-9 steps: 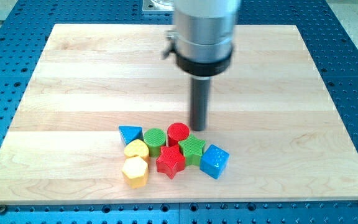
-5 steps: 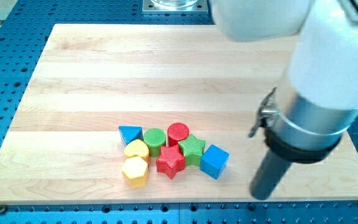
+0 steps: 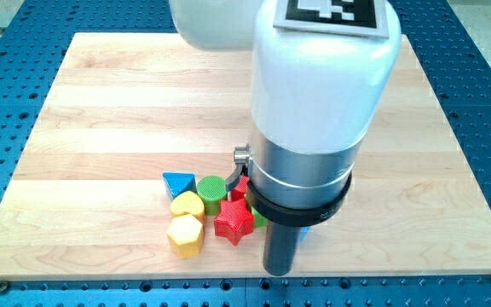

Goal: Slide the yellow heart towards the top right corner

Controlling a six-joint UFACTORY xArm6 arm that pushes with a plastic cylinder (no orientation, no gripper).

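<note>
My tip (image 3: 279, 271): the rod's lower end sits near the view's bottom edge of the wooden board (image 3: 101, 102), below and to the view's right of the yellow heart, with the red star between them. It touches no block that I can make out.
Gripper state: there is none on this rig, only the rod, so there are no jaws to be apart or together.
Yellow hexagon (image 3: 185, 234): just below the yellow heart, touching or nearly so, nearest block to the view's bottom.
Red star (image 3: 233, 222): just to the view's right of the yellow heart and a little lower.
Yellow heart (image 3: 187, 204): low on the board, left of centre, at the left side of the cluster; this is the landmark for all other lines.
Green cylinder (image 3: 212, 189): pressed against the yellow heart's upper right side.
Blue triangle (image 3: 178, 182): just above the yellow heart, toward the view's top left.
Hidden blocks: small slivers of red, green and blue show at the arm's edge, right of the yellow heart; shapes cannot be told.
Arm body (image 3: 322, 94): large, covering the board to the upper right of the yellow heart.
Progress: by my judgement 0 of the slide is done; the heart lies far from the top right corner.
Left to do: bring my tip to the heart's lower left, then push; the green cylinder lies in the path.
</note>
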